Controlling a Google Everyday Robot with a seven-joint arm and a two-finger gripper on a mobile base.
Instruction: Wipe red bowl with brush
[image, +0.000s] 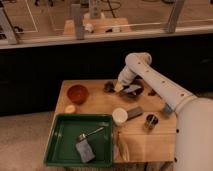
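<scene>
The gripper (119, 86) hangs over the back of the bench (145, 142), fingers closed, seemingly pinching the brush (111, 87), though the view is blurry. The red bowl (77, 93) sits at nine o'clock from it, near but apart. A green tray (57, 142) lies at seven o'clock.
</scene>
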